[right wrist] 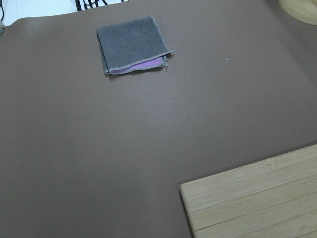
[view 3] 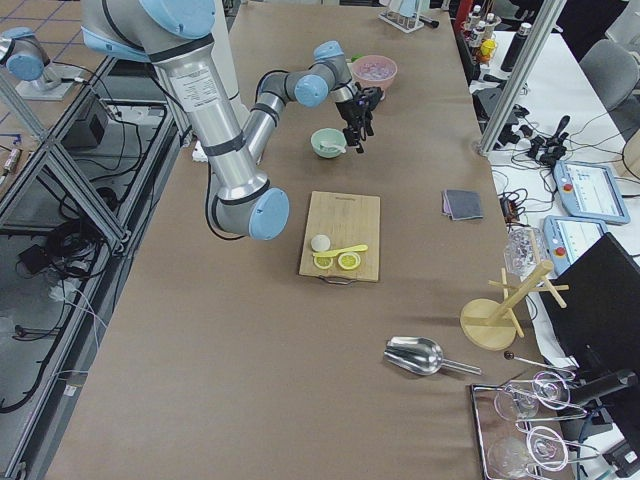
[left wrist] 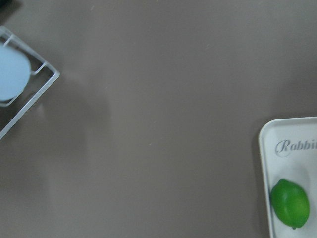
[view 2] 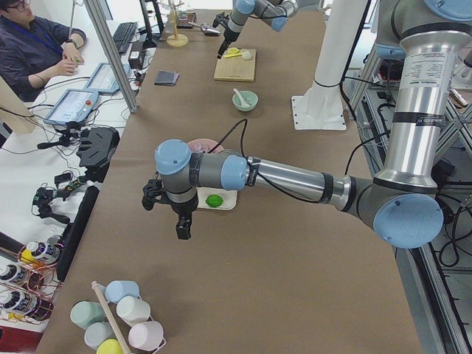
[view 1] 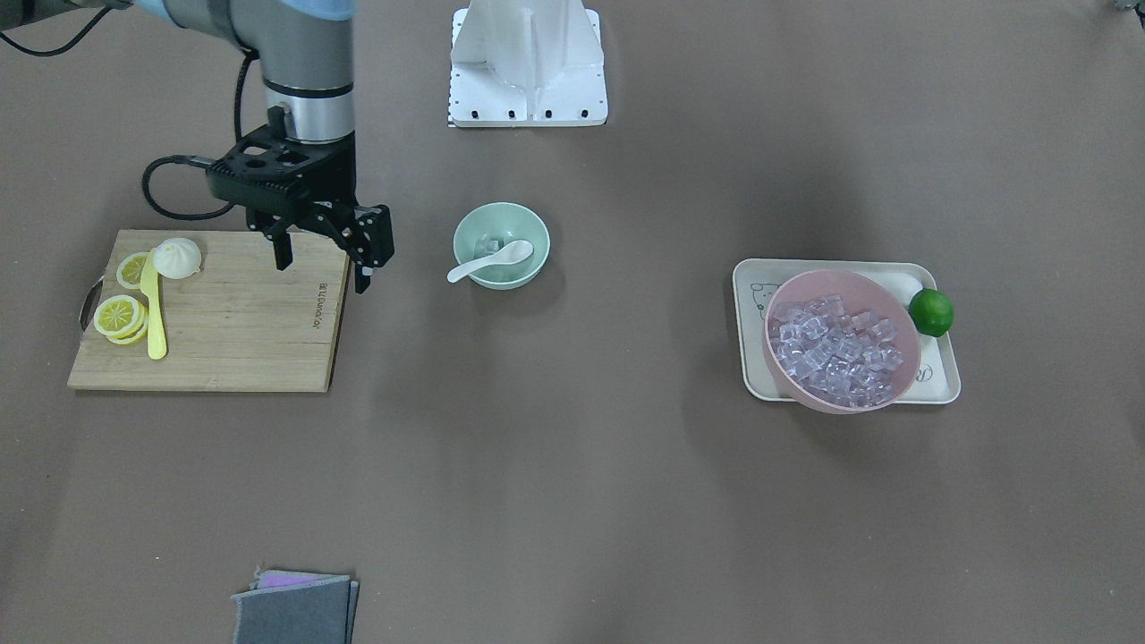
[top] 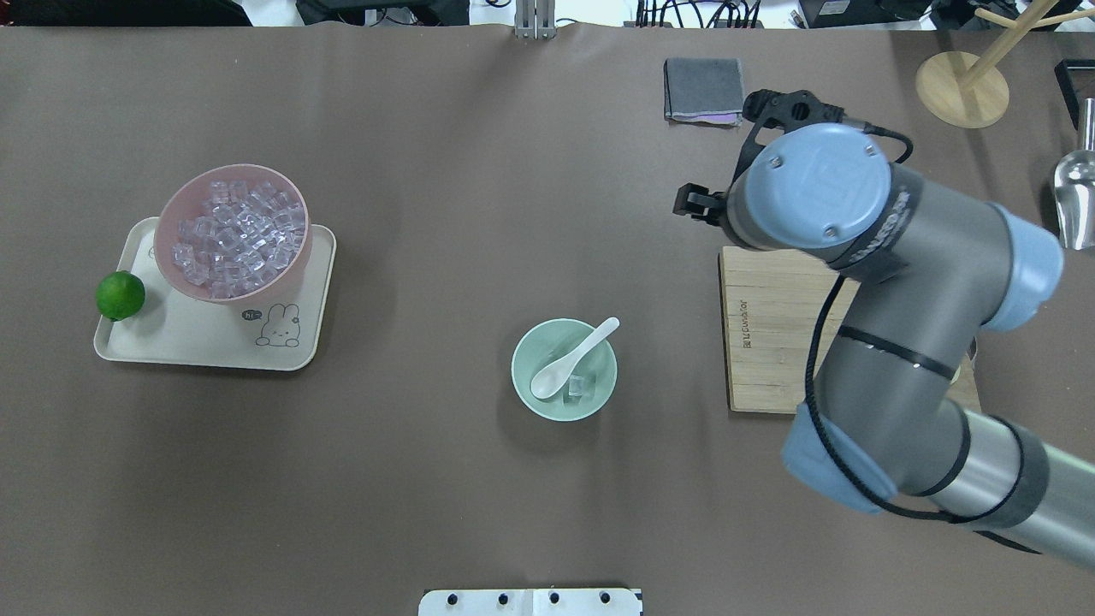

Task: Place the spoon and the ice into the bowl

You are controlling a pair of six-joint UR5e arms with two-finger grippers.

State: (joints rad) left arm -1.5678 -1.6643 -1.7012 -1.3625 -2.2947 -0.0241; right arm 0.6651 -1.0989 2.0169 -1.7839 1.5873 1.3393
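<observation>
Spoon (view 1: 490, 260) overhangs bowl (view 1: 539, 234) rim, right claw (view 1: 322, 274) well apart.

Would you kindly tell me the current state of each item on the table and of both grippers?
spoon: lying in the bowl, handle over the rim.
ice: one cube inside the bowl, beside the scoop.
bowl: upright, holding both.
pink bowl: upright on the tray, full of ice cubes.
lime: whole, at the tray's edge.
right gripper: open, empty, above the cutting board.
left gripper: cannot tell whether open or shut.
</observation>
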